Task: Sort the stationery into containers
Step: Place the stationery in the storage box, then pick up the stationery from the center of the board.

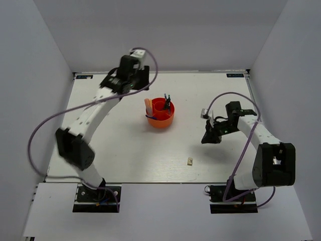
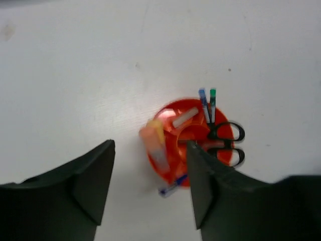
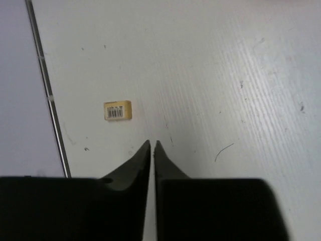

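Standing just above the centre of the overhead view, the round orange tub (image 1: pixel 160 122) sits on a white table (image 1: pixel 115 150) and holds most of the stationery. In the left wrist view, black-handled scissors (image 2: pixel 228 140) poke out at its right side. Two pens (image 2: pixel 203 103), capped blue and green, stand at its upper edge, a pale block (image 2: pixel 153 143) leans at its left, and a blue pen (image 2: pixel 170 189) juts past the lower rim. The left gripper (image 2: pixel 149 150) hangs above the tub, fingers spread apart and empty. A tiny beige cube (image 3: pixel 118 110) lies alone on the table, lower right of the tub in the overhead view and well apart from it. Its label shows a barcode, with print too small to read. The right gripper (image 3: pixel 152 143) points at the table near the cube, fingers almost together with only a thin slit between them, holding nothing.
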`<state>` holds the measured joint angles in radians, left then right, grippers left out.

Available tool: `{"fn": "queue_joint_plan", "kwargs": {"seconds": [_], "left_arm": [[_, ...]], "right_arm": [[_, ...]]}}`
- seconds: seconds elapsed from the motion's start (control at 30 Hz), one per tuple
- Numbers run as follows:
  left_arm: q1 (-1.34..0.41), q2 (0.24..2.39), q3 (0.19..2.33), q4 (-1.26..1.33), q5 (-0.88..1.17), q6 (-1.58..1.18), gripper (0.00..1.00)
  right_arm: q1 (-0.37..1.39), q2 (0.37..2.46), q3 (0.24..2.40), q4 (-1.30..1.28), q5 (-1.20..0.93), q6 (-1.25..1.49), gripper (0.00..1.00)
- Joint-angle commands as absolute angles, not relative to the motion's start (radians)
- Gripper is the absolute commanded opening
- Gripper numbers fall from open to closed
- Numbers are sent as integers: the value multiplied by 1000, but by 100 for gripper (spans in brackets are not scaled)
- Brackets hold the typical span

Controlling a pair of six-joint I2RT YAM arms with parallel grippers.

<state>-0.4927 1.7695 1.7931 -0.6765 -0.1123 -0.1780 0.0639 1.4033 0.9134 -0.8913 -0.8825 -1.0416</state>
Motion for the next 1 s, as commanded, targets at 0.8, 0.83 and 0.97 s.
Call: {"fn": "queue_joint_plan", "kwargs": {"seconds": [0.8,0.83,0.97], "left_arm": [[-279,640,606,-785,-12,-382,91],[-279,640,606,-790,-9,-385,91],[-278,638,601,-804,-2,-382,91]], "right_arm": [[502,1256,702,-839,-606,-1893,63],[526,1272,707,-818,-595,-1896,61],[569,1336,735,-808,-539,-1970,58]]}}
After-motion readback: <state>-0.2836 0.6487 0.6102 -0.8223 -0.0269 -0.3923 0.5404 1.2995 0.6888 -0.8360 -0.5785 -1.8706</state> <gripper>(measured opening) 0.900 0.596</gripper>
